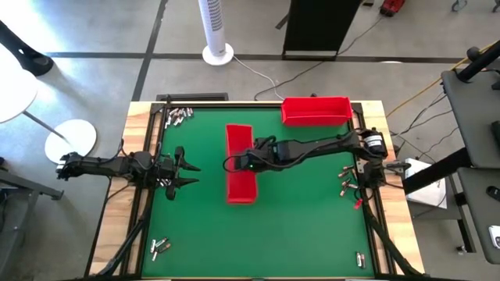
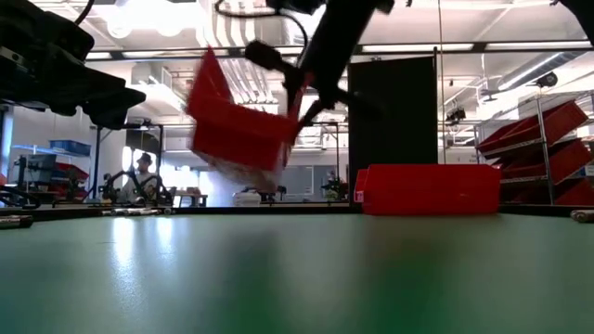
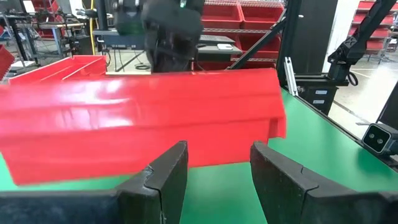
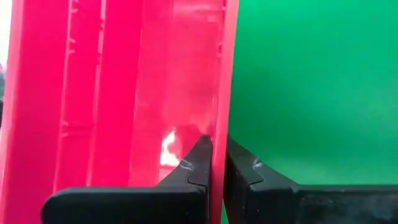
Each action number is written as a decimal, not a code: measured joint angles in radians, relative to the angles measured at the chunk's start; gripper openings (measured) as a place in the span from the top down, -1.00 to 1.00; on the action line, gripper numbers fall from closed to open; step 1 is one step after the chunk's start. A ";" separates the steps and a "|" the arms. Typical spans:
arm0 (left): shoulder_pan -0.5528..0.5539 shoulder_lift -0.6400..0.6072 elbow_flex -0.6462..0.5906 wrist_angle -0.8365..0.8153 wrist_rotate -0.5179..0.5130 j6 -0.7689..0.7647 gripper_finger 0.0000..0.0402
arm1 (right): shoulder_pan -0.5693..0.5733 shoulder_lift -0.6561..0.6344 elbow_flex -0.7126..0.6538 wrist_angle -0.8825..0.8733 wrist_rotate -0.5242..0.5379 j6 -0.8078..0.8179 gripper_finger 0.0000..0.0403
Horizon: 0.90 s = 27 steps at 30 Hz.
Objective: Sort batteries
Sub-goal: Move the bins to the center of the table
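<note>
Red plastic fills most of the wrist views: a long red tray point(image 1: 241, 162) sits near the middle of the green desk point(image 1: 297, 226), and the right gripper point(image 1: 248, 158) has it by one long wall. In the right wrist view the two dark fingers point(image 4: 198, 163) are pinched on that wall, one inside the tray and one outside. In the low view the same tray point(image 2: 239, 125) is tilted and clear of the desk surface, hanging from the right arm.

A second red tray point(image 1: 316, 110) lies at the far edge of the desk, towards the right side, well apart from the first.

The left gripper point(image 1: 187, 172) waits over the left part of the desk, just beside the held tray, its fingers point(image 3: 163, 177) spread apart with nothing between them and pointing at the tray's side.

Batteries lie in small groups around the edges of the desk, none near the trays: a cluster point(image 1: 178, 115) at the far left corner, a few point(image 1: 159, 247) at the near left corner, several point(image 1: 347, 179) along the right edge by the base of the right arm, and a pair point(image 1: 360, 259) at the near right corner. Whether any lie inside the trays cannot be told.
</note>
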<state>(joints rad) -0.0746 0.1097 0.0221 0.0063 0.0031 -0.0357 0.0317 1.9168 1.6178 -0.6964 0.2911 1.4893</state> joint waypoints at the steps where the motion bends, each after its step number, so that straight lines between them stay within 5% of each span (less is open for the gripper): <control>1: 0.000 0.000 0.000 0.000 0.000 0.000 0.23 | 0.010 0.009 0.003 0.000 0.019 0.034 0.94; 7: 0.000 0.000 0.000 0.000 0.000 0.000 0.23 | 0.048 0.069 0.016 0.002 0.152 0.185 0.94; 27: 0.000 0.000 0.000 0.000 0.000 0.000 0.23 | 0.024 0.211 0.160 -0.090 0.116 0.108 0.93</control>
<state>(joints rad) -0.0748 0.1097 0.0219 0.0058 0.0029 -0.0357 0.0558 2.1281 1.7780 -0.7860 0.4074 1.5974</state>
